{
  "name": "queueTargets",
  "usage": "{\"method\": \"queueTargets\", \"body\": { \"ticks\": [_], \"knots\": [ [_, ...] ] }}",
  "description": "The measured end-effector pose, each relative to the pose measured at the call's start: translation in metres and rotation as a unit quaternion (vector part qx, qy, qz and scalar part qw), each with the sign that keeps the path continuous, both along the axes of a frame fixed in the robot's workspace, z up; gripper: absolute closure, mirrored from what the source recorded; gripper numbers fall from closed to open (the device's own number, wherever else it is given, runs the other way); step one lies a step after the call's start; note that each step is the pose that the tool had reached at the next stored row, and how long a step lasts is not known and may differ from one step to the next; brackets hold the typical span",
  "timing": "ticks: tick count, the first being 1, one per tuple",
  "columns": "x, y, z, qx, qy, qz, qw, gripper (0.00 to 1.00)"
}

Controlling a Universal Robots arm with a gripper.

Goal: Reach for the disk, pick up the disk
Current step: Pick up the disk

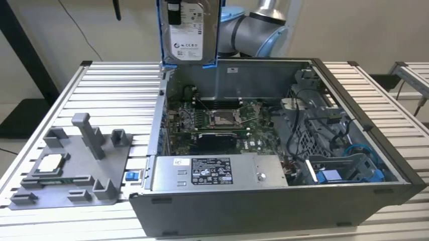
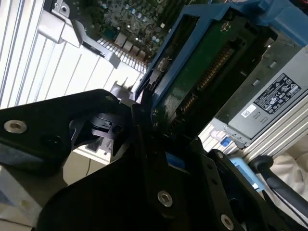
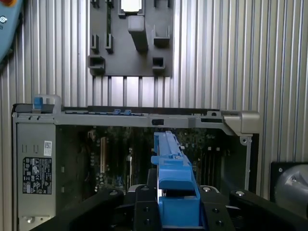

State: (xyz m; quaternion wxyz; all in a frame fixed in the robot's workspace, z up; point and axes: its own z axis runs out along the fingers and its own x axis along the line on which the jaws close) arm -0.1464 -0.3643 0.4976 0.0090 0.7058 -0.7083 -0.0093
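Note:
The disk [image 1: 191, 32], silver-grey with a white label and blue rails, hangs upright in the air above the back left corner of the open computer case [image 1: 268, 201] in the exterior view. In the first wrist view its blue rail [image 3: 171, 159] runs edge-on between the black fingers of my gripper [image 3: 178, 202], which is shut on it. The second wrist view shows the disk's green circuit-board underside [image 2: 202, 72] inside the blue frame, with my gripper [image 2: 156, 127] clamped on its end. The motherboard lies well below the disk.
Inside the case are the motherboard [image 1: 218, 118], a grey power supply box [image 1: 214, 173] at the front, and cables and a blue drive bay [image 1: 342, 173] at the exterior view's right. A grey fixture [image 1: 74, 170] holding a small square chip [image 1: 50, 163] sits on the slatted table [image 1: 114, 90].

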Motion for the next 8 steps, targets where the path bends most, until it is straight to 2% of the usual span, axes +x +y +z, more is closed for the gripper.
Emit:
{"method": "queueTargets", "body": {
  "ticks": [8],
  "knots": [
    [0.037, 0.0000, -0.0005, 0.0000, 0.0000, 0.001, 1.0000, 1.00]
  ]
}}
